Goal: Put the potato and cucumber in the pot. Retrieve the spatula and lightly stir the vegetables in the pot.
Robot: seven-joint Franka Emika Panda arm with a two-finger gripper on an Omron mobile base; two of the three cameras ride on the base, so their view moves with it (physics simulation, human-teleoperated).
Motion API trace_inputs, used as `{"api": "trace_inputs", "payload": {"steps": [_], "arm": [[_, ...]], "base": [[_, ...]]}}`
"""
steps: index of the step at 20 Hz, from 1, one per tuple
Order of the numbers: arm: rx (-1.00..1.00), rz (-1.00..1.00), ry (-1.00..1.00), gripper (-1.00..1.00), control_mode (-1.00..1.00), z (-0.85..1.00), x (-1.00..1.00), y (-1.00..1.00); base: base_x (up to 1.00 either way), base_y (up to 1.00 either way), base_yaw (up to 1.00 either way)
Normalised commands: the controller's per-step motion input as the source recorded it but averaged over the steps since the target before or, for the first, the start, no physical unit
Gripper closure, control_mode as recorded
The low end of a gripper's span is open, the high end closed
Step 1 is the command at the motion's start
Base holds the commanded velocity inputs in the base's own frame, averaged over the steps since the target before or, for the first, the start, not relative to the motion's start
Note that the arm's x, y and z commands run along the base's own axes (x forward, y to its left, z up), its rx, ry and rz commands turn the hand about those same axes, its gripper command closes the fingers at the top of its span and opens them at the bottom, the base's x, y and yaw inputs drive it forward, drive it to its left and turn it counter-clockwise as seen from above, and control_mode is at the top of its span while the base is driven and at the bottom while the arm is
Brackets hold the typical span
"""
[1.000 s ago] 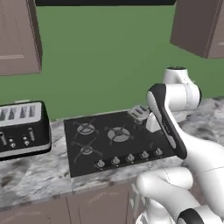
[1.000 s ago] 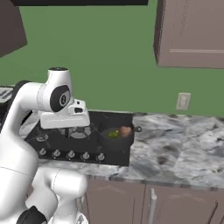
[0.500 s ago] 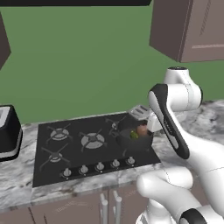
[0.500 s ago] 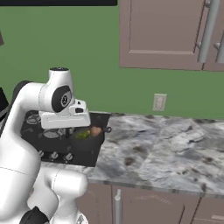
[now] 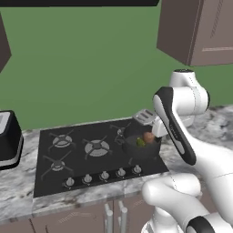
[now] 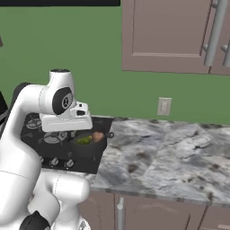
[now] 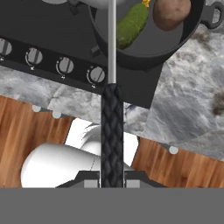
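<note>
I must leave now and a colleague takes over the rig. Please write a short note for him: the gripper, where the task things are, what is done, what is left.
Gripper: shut on the spatula, held by its dark braided handle; the pale shaft points up toward the pot.
Pot: on the stove's right side, by the marble counter.
Potato and cucumber: both inside the pot, side by side.
Done: vegetables are in the pot, spatula is retrieved.
Left: lower the spatula's end into the pot and stir lightly. The spatula's working end is cut off by the hand view's top edge, so I cannot tell whether it touches the vegetables.
</note>
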Motion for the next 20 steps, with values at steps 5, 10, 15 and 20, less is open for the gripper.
{"api": "trace_inputs", "payload": {"steps": [5,10,15,20], "arm": [[0.00,0.00,0.00,1.00,1.00,0.00,0.00,0.00],[0.00,0.00,0.00,1.00,-1.00,0.00,0.02,0.00],[0.00,-0.37,0.00,1.00,-1.00,0.04,0.21,0.28],[0.22,-0.41,0.07,1.00,-1.00,0.17,0.00,0.41]], "base": [[0.14,0.00,0.00],[0.00,0.00,0.00],[0.00,0.00,0.00],[0.00,0.00,0.00]]}}
